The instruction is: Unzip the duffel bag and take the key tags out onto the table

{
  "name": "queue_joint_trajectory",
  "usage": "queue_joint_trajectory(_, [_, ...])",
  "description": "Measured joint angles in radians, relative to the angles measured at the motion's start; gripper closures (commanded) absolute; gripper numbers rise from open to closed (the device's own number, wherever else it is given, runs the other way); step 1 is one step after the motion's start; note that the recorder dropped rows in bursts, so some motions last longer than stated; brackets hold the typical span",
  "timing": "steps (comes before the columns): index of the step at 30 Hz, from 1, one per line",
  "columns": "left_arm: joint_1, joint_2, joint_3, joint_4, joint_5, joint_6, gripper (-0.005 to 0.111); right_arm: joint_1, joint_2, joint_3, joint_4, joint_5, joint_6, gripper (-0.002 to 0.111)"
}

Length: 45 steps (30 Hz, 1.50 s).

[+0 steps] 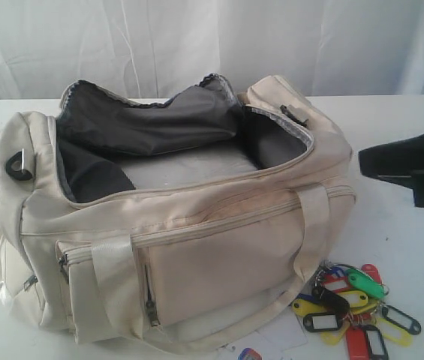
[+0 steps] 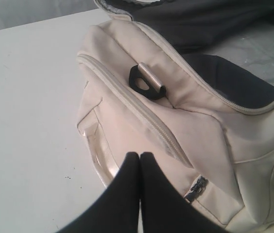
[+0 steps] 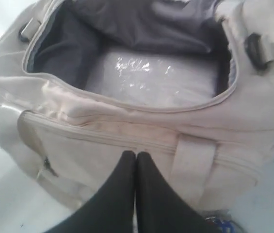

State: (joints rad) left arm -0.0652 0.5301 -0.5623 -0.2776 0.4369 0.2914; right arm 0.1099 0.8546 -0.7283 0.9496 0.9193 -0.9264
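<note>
Retrieval is judged to be as good as finished. The duffel bag (image 1: 196,247) is seen in the middle of the desk (image 1: 410,240) with its main zip drawn open and the dark lining folded back. Only a pale, plastic-wrapped base panel (image 3: 151,77) is shown inside. The key tags (image 1: 354,304) are laid in a coloured bunch on the desk just beside the bag's front right end, toward the near right corner. No tag is seen within the open compartment, though the side pockets are zipped and their contents cannot be told. The left claw (image 2: 140,155) is held with its fingers pressed together and nothing between them, over the bag's end panel toward the left edge, near the black D-ring (image 2: 137,80). The right claw (image 3: 136,154) is likewise narrowed to a closed tip and is empty. In the exterior view it is seen off the bag's right end, apart from both the fabric and the tags. Some white cards (image 1: 272,339) are partly visible at the near edge, by the bag's strap. Little is judged to be called for next: both arms are to be drawn clear of the bag without the handles being snagged or the tags being swept toward the desk's edge.
</note>
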Motion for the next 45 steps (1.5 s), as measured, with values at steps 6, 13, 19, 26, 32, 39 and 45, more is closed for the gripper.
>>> queue_joint_trajectory(6, [0.000, 0.000, 0.000, -0.010, 0.000, 0.000, 0.107, 0.000, -0.143, 0.026, 0.000, -0.161, 0.006, 0.108])
queue_joint_trajectory(13, [0.000, 0.000, 0.000, -0.014, 0.000, 0.000, 0.107, 0.000, -0.195, 0.029, 0.000, -0.192, 0.017, 0.108])
queue_joint_trajectory(19, [0.000, 0.000, 0.000, -0.014, 0.000, 0.000, 0.107, 0.000, -0.200, 0.029, 0.000, -0.192, 0.017, 0.108])
queue_joint_trajectory(26, [-0.002, -0.013, 0.000, -0.014, 0.000, 0.000, 0.107, 0.000, -0.200, 0.029, 0.000, -0.192, 0.017, 0.108])
queue_joint_trajectory(32, [-0.002, -0.092, 0.000, -0.014, -0.002, 0.000, 0.107, 0.000, -0.200, 0.029, 0.000, -0.194, 0.017, 0.108])
queue_joint_trajectory(39, [0.000, -0.265, 0.000, -0.014, -0.002, 0.000, 0.107, 0.000, -0.200, 0.029, 0.000, -0.194, 0.017, 0.108])
queue_joint_trajectory(45, [0.037, -0.460, 0.076, -0.018, -0.050, 0.000, 0.107, 0.000, -0.200, 0.029, 0.000, -0.194, 0.017, 0.108])
